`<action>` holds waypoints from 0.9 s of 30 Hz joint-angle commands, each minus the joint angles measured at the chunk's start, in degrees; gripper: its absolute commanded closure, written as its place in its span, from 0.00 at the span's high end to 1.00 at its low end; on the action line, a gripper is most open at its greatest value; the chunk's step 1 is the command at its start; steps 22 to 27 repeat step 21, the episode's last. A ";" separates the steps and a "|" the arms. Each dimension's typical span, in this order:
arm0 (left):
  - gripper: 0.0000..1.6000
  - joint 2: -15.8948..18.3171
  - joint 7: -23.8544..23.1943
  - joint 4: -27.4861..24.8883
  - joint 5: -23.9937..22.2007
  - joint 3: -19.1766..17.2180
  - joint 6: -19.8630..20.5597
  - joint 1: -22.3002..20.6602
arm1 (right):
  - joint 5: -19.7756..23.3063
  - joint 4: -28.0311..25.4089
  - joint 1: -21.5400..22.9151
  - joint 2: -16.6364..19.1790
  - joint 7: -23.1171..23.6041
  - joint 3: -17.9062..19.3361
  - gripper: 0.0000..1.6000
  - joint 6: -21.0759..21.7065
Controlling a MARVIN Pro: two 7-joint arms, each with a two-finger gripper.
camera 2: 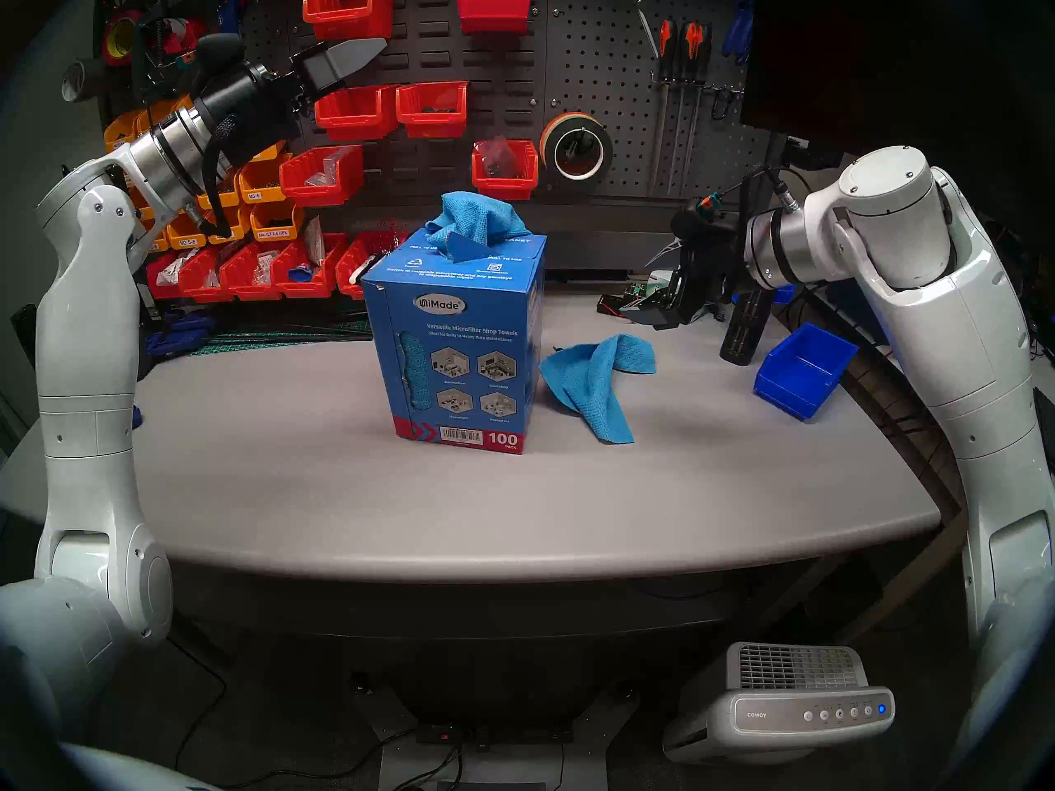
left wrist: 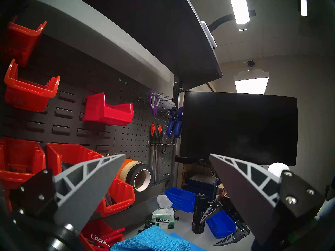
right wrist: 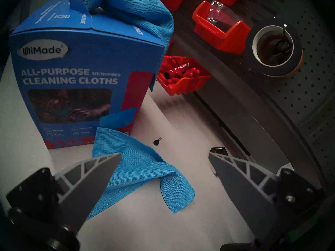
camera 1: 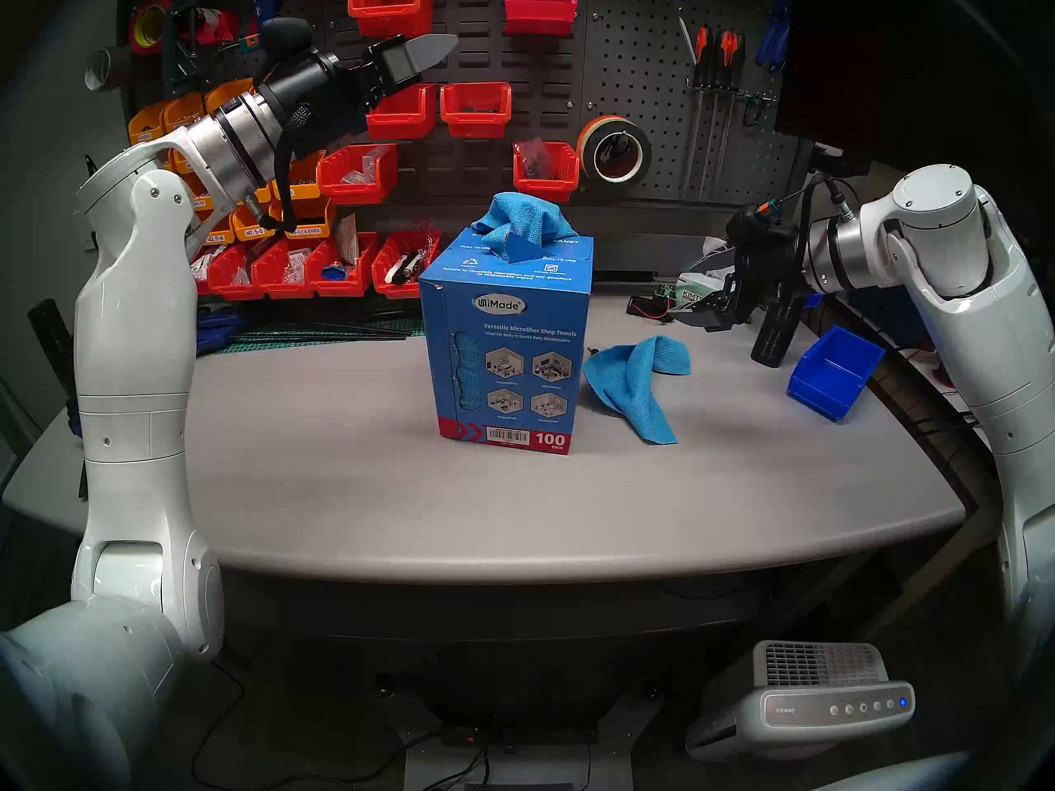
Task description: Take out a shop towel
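The left gripper (camera 1: 434, 50) hangs high at the far left before the pegboard (camera 1: 645, 88), its jaws spread and empty. One tall blue UniMade box (camera 1: 505, 350) stands mid-table. Two blue shop towels show: one bunched towel (camera 1: 522, 222) pokes from the box top, and one loose shop towel (camera 1: 633, 382) lies crumpled on the grey table (camera 1: 399, 499) just right of the box. Far right, the right gripper (right wrist: 165, 158) hovers above the table with jaws wide apart, holding nothing. One blue bin (camera 1: 833, 370) sits near the right edge.

Grey table (camera 1: 399, 487) carried upright blue box (camera 1: 508, 344), loose shop towel (camera 1: 633, 379) beside it (crumpled), blue bin (camera 1: 833, 373) at right.
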 commanded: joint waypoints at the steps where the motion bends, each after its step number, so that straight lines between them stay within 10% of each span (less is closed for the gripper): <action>1: 1.00 -0.35 0.31 -0.58 -0.82 -0.87 0.05 -2.28 | 0.49 0.42 3.47 0.31 1.87 0.61 1.00 -1.19; 27: 1.00 -0.41 0.73 -0.66 -1.08 -0.89 0.20 -2.29 | 1.01 1.04 4.40 0.70 2.23 -0.43 1.00 -1.76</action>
